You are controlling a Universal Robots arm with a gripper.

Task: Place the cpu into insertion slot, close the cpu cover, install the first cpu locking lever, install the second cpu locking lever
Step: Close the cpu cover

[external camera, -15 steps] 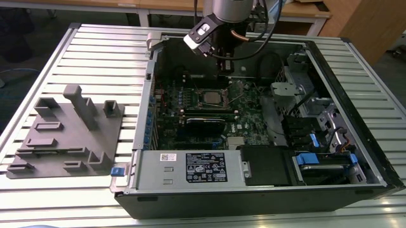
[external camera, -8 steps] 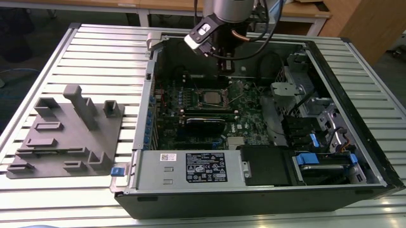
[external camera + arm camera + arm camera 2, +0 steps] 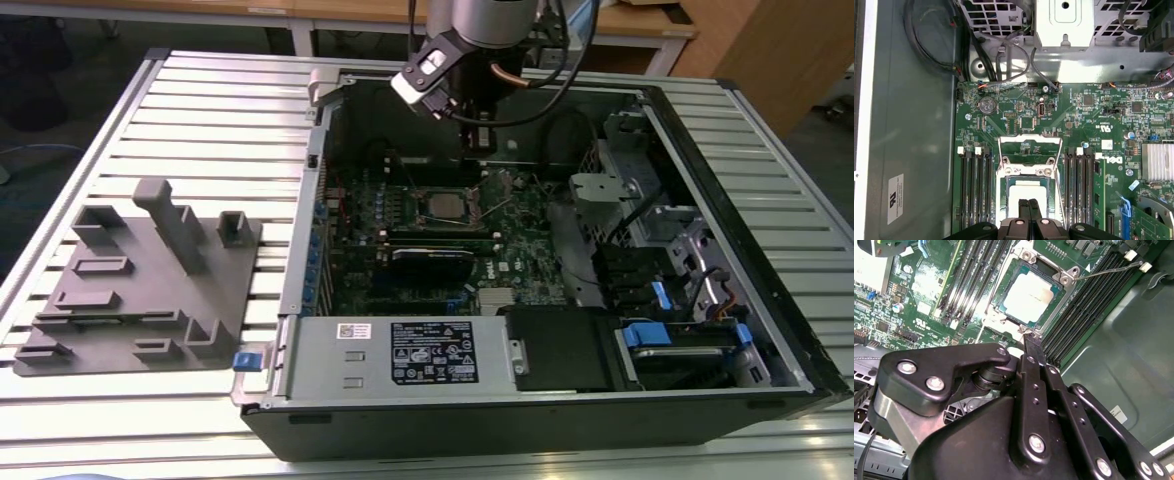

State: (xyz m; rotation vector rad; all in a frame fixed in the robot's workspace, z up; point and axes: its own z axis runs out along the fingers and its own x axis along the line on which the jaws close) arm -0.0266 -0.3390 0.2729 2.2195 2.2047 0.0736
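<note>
Exterior view first: a slatted bench [image 3: 200, 120] carries an open case [image 3: 534, 425], and the arm [image 3: 487, 30] comes down into it at the top centre of the frame. The green board [image 3: 521, 215] fills the middle of the case. The slot [image 3: 446, 205] sits near the centre of the frame, directly below the jaws as the frame shows them and close to them.

In the second wrist view the cpu [image 3: 1029, 296] lies flat in the slot. The cover [image 3: 999, 315] looks raised open beside it, with the pale chip top lying uncovered. The jaws are narrow, pressed together with nothing between them. The fingertips [image 3: 1030, 342] point straight at the slot and end at its nearest corner, touching or just short of it; I cannot tell which.

A thin wire lever [image 3: 1109, 271] juts away from another corner of the slot, over the memory sockets [image 3: 1084, 315], so it seems unlatched. By my reading the chip is done and closing the cover is the work in hand
</note>
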